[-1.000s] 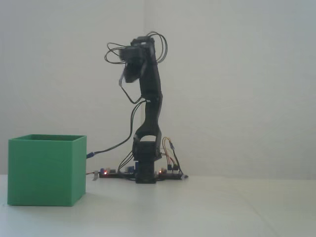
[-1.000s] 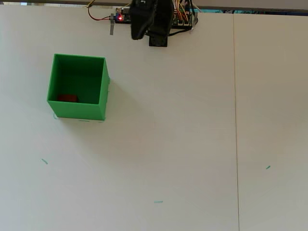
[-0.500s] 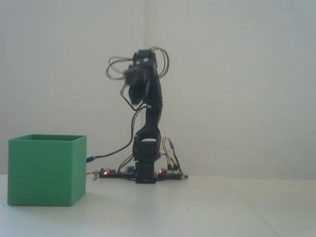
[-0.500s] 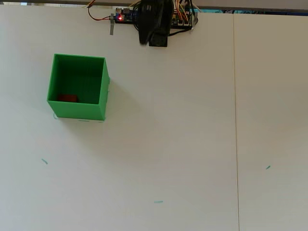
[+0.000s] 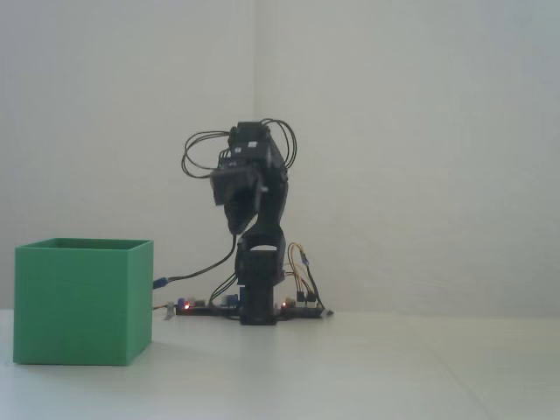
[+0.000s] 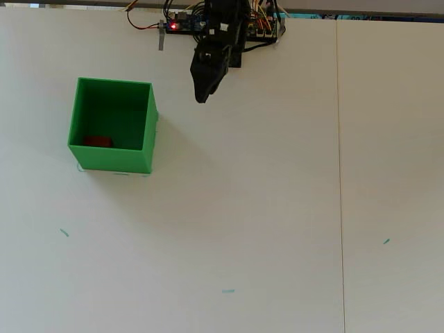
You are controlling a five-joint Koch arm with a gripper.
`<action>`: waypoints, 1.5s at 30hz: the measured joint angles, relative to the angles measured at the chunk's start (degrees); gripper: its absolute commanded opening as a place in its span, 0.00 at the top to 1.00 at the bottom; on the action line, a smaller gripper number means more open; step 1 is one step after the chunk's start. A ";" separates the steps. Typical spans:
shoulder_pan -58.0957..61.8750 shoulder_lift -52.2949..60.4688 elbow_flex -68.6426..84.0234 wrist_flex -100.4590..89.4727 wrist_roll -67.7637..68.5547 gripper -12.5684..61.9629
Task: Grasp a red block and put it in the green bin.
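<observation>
The green bin (image 6: 114, 161) stands at the left of the table in the overhead view, and the fixed view shows its outer walls (image 5: 83, 302) at the lower left. The red block (image 6: 97, 141) lies on the bin's floor near its front-left corner; the fixed view hides it behind the wall. My gripper (image 6: 201, 97) hangs in the air in front of the arm's base, to the right of the bin and apart from it. Its dark jaws taper to one point with no gap and nothing held. In the fixed view the gripper (image 5: 234, 224) points downward, above the base.
The arm's base with its circuit boards and wires (image 6: 239, 28) sits at the table's far edge. A thin seam (image 6: 340, 173) runs down the white table at the right. Small green tape marks (image 6: 227, 291) dot the near area.
The arm has folded downward from its raised pose. The gripper swung out from over the base toward the table's middle and now sits lower. The block and bin have not moved.
</observation>
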 measured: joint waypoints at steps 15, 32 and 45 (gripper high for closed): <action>-7.91 0.00 32.78 -23.38 2.02 0.36; -8.79 0.00 64.51 -79.63 0.97 0.37; -9.40 0.00 64.51 -70.93 1.32 0.36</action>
